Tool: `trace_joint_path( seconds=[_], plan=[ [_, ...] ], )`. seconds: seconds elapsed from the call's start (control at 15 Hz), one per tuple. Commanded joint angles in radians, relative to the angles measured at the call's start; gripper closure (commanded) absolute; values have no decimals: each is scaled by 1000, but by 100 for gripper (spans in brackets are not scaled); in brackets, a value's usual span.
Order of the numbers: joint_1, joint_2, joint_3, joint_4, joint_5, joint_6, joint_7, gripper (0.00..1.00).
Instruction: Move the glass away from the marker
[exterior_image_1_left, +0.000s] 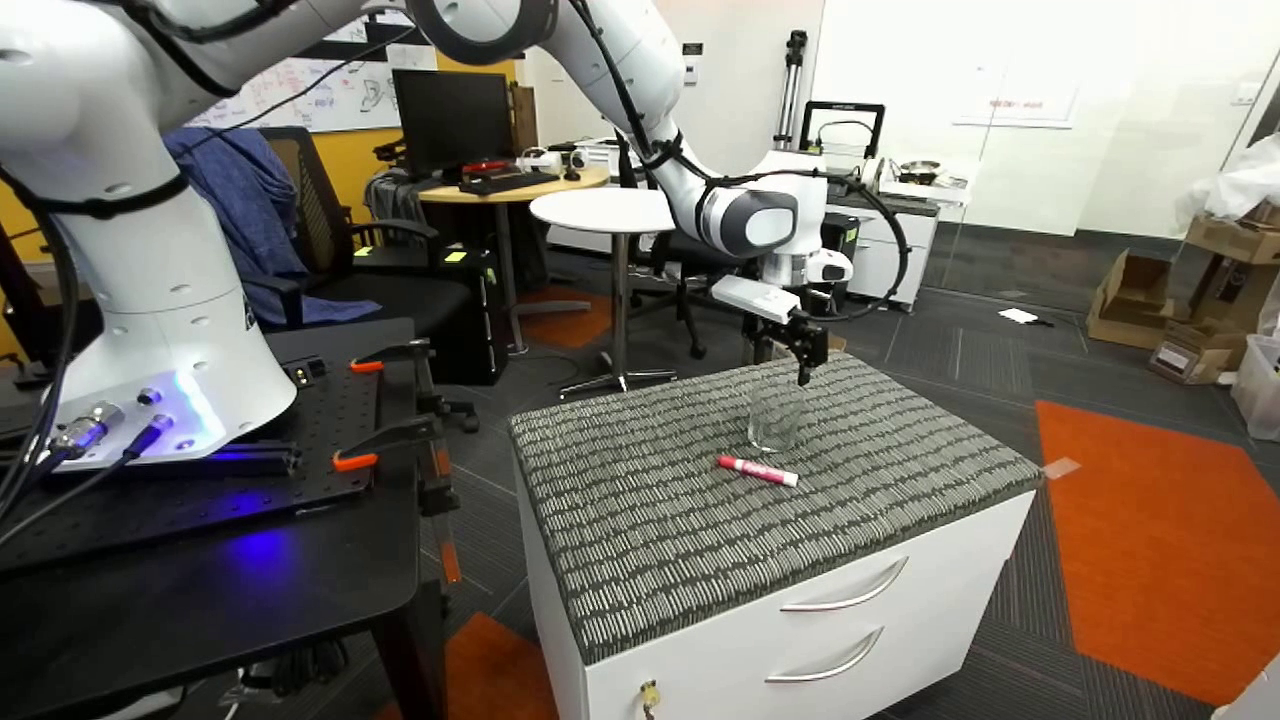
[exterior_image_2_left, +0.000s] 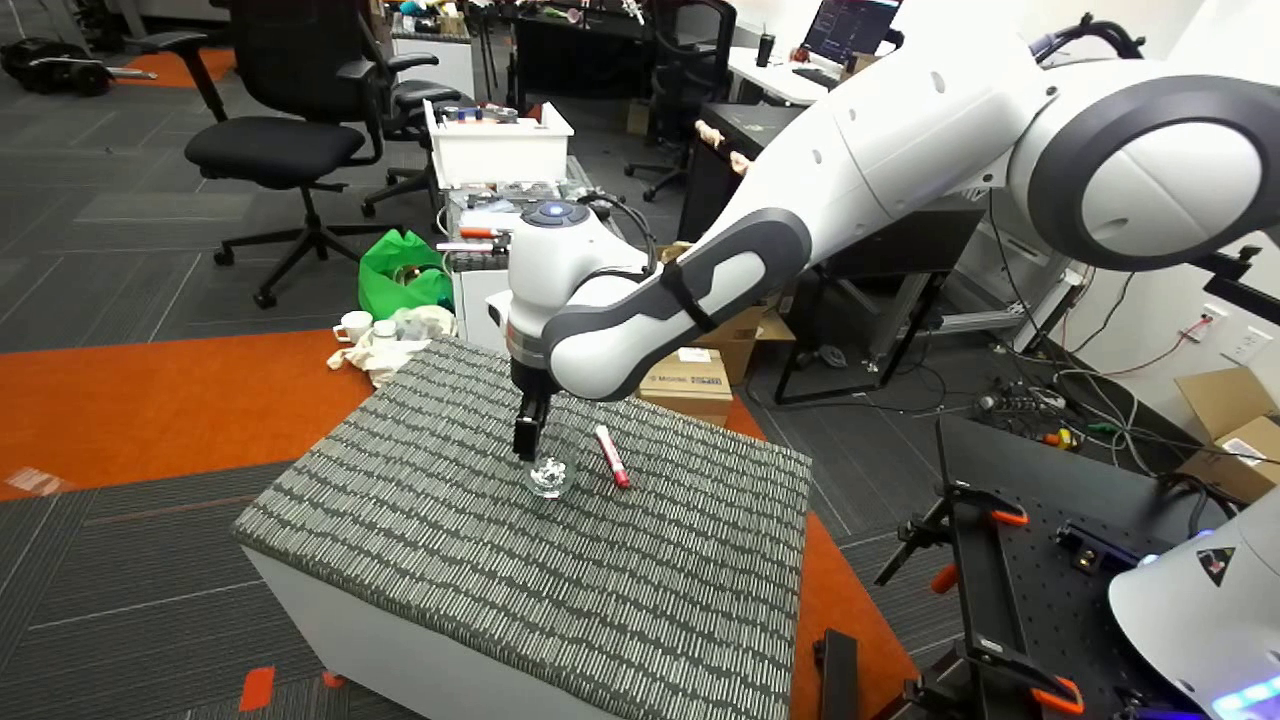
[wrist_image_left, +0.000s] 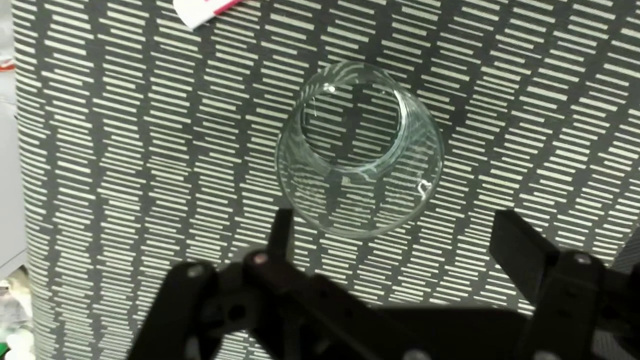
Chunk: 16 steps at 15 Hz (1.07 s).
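The clear glass (exterior_image_1_left: 775, 418) stands upright on the grey patterned cabinet top (exterior_image_1_left: 680, 550). It shows in an exterior view (exterior_image_2_left: 551, 478) and in the wrist view (wrist_image_left: 357, 172), where I look down into it. The red-pink marker (exterior_image_1_left: 757, 471) with a whitish end lies close beside the glass, also in an exterior view (exterior_image_2_left: 612, 457). Only its white end (wrist_image_left: 197, 12) shows at the wrist view's top edge. My gripper (wrist_image_left: 392, 216) is open and empty, fingers wide apart. It hangs just above the glass (exterior_image_1_left: 786, 365). The left fingertip appears close to the rim; contact cannot be told.
The cabinet top's edges drop to the floor. A black table (exterior_image_1_left: 400, 560) with clamps (exterior_image_1_left: 385, 445) stands under the robot base. Cardboard boxes (exterior_image_2_left: 690, 380) and white cups (exterior_image_2_left: 352, 326) with a green bag (exterior_image_2_left: 400, 272) are beyond the cabinet's far edge.
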Motion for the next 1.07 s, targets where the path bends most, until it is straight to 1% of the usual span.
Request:
trace_joint_path(
  seconds=[0.0,0.33,0.67,0.8,1.0],
  plan=[
    [22,-15,-27,-41,-9,57,26,0],
    [33,-27,-24,-86,-10,113,25,0],
    [47,-50,-25,-157,-1,155,54,0],
    [46,-54,-20,-176,0,159,54,0],
    [36,-41,-13,-169,2,149,39,0]
  ],
)
